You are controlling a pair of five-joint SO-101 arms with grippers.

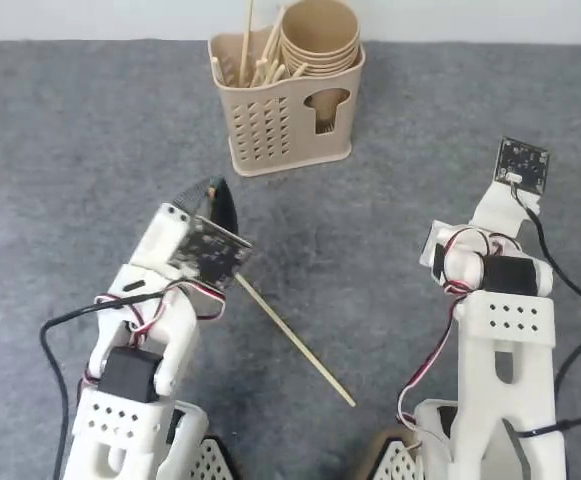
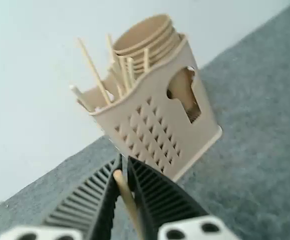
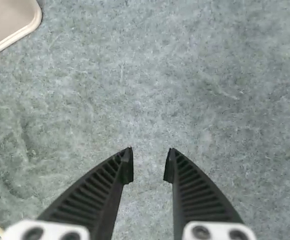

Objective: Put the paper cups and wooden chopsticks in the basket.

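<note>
Here, found one wooden chopstick (image 1: pixel 300 345) pinched near its basket-side end in the left gripper (image 2: pixel 122 165), short of the basket (image 1: pixel 270 140). Judged it light, stiff, slick, prone to pivoting; preferred a mid-shaft hold. Saw right gripper (image 3: pixel 148 162) parted, empty.

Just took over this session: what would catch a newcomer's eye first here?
The basket at the far edge, already holding stacked cups and chopsticks. Then the left gripper before it, shut on one long chopstick; the right gripper hangs open over carpet.
</note>
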